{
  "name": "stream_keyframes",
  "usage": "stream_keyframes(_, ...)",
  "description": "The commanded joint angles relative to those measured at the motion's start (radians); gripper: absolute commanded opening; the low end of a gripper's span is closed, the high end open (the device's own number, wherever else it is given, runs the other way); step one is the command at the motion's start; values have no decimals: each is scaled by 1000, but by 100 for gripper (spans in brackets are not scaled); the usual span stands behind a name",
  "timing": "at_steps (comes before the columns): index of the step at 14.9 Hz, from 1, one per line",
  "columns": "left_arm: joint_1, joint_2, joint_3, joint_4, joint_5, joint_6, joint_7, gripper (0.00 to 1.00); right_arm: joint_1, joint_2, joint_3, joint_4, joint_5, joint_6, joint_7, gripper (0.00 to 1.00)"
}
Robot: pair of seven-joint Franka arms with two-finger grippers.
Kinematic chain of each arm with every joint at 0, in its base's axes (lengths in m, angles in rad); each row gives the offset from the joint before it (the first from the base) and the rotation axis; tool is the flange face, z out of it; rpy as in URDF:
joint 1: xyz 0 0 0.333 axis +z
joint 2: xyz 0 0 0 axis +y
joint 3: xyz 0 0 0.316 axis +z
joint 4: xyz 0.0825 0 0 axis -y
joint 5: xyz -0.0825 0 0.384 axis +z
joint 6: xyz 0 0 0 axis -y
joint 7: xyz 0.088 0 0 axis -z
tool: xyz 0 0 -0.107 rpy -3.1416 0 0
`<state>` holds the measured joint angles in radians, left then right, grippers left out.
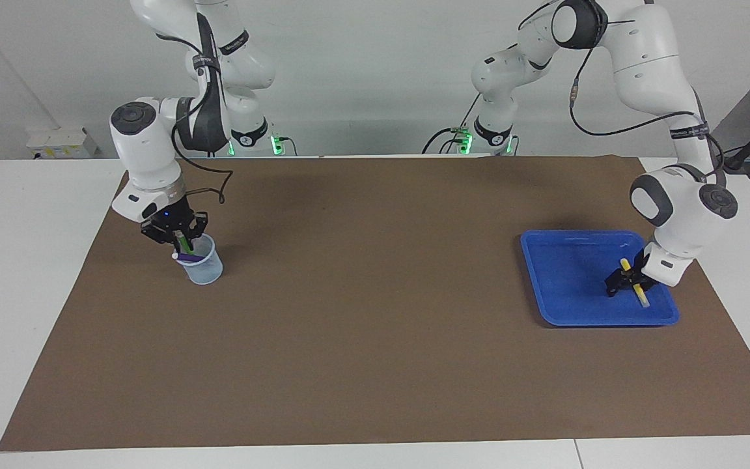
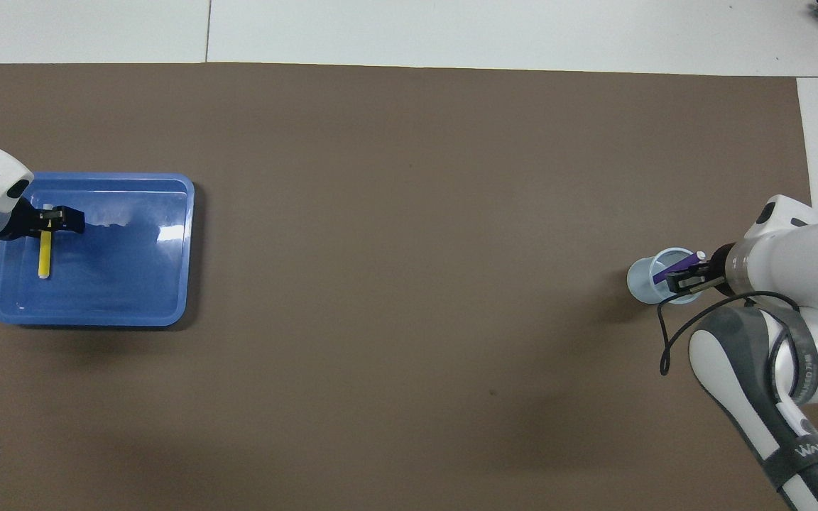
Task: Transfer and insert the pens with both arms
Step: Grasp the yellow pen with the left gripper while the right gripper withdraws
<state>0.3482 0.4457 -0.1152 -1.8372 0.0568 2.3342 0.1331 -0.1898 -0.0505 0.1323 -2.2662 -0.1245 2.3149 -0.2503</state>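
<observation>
A clear plastic cup (image 1: 206,268) stands on the brown mat at the right arm's end of the table. The purple pen (image 1: 187,258) leans inside it and also shows in the overhead view (image 2: 673,270). My right gripper (image 1: 177,236) is just over the cup's rim, letting go of the green pen (image 1: 184,245), whose lower end is in the cup. In the overhead view the right gripper (image 2: 690,279) covers the green pen. The yellow pen (image 1: 635,285) lies in the blue tray (image 1: 570,286) at the left arm's end. My left gripper (image 1: 627,281) is down over the pen.
The brown mat (image 1: 375,312) covers most of the white table. Apart from the yellow pen (image 2: 45,255), the blue tray (image 2: 132,284) holds nothing. The cup (image 2: 645,280) stands alone on the mat.
</observation>
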Motion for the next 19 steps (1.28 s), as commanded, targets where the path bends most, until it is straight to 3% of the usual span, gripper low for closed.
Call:
stream_keyframes(1, 5, -4, 0, -13, -21, -7, 19, 41, -7, 1, 10, 16, -20, -29, 17, 100)
stream_keyframes(3, 0, -4, 0, -4, -23, -32, 16, 31, -3, -6, 12, 25, -20, -61, 17, 100)
stream_keyframes(6, 0, -5, 2, -2, -23, -56, 14, 0, 23, -35, 15, 54, -17, -158, 23, 100)
stream_keyframes(11, -6, -7, 5, 12, -60, -88, 7, 0, 23, -64, 32, 105, -3, -276, 23, 100)
stream_keyframes(14, -11, 2, 5, 96, -75, -192, -50, 0, 23, -86, 38, 125, 25, -324, 23, 100)
stream_keyframes(19, -89, -19, 0, 133, -104, -289, -439, 0, 23, -127, 61, 189, 204, -440, 20, 100)
